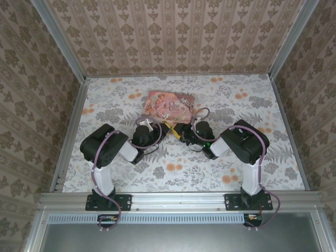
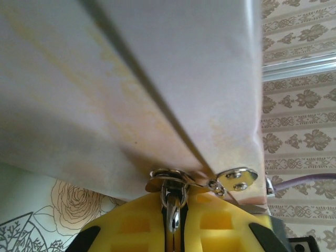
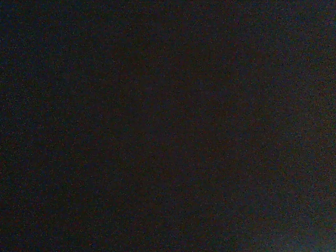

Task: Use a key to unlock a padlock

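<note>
My left gripper has its yellow fingers shut on a small shiny metal body, which I take to be the padlock. It hangs by a ring at the riveted clasp of the pink tin, seen here from the side. From above, the left gripper and the right gripper meet nose to nose at the near edge of the pink tin. The jaws of the right gripper are too small to read there, and the right wrist view is black. The key is hidden.
The tin lies at the middle back of the floral tablecloth. Patterned walls close in the table on three sides, with metal rails along the edges. Purple cables loop over both wrists.
</note>
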Tool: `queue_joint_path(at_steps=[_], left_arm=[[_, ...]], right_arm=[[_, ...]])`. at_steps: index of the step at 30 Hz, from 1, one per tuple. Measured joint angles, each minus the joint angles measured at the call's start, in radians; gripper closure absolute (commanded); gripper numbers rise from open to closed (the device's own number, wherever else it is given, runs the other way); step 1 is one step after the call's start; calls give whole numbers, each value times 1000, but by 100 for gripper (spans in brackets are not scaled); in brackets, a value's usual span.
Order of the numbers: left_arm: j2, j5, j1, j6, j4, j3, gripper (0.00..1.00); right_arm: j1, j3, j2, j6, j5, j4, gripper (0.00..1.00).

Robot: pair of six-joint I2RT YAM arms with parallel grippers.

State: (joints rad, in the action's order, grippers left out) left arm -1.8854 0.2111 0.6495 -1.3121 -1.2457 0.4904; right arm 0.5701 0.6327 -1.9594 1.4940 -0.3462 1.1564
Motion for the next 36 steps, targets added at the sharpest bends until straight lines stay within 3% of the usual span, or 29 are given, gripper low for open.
queue_joint_path(at_steps=[6, 13, 18, 26, 31, 36], left_arm=[[0, 3, 0, 0, -14, -4, 100], [-1, 32, 0, 0, -3, -6, 100], [-1, 47, -3, 0, 13, -6, 100], [2, 66, -4, 3, 57, -4, 100], [31, 81, -9, 11, 124, 8, 100], [44, 88, -10, 15, 171, 22, 100]], right_arm=[[-3, -15, 54, -23, -27, 3, 30], [-3, -60, 182, -117, -67, -98, 18], [-3, -71, 287, -214, -94, -266, 20], [12, -72, 457, -455, -72, -640, 34], [87, -9, 503, -674, 43, -896, 39], [184, 24, 513, -889, 238, -1028, 43]])
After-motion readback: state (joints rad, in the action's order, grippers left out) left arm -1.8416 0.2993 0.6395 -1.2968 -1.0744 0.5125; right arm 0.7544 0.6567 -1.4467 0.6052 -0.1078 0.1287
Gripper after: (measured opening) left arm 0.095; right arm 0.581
